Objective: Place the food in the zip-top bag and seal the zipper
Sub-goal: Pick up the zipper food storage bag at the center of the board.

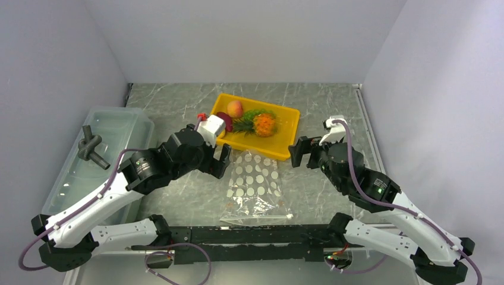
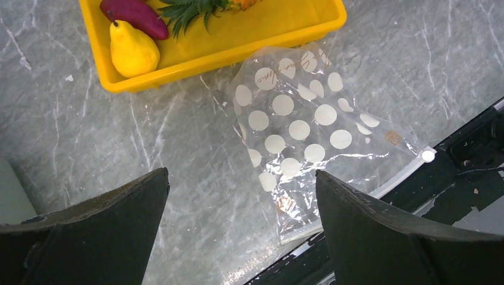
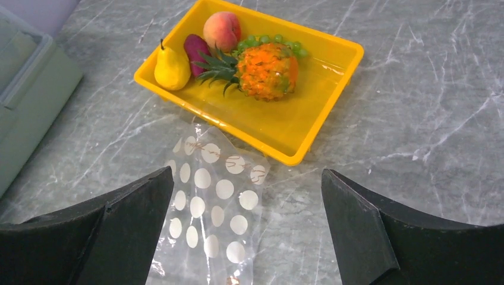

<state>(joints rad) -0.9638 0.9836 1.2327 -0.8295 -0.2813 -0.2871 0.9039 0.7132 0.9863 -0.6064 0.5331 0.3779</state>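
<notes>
Between the two spread jaws, zip-top bag [image 1: 255, 185], food [image 1: 264, 124] in tray [image 1: 287, 128] beyond.

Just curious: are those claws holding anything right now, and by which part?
Nothing. The left gripper and the right gripper both hang open and empty.

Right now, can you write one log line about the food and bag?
food: in yellow tray | bag: flat, no food inside | left gripper: open | right gripper: open
</notes>
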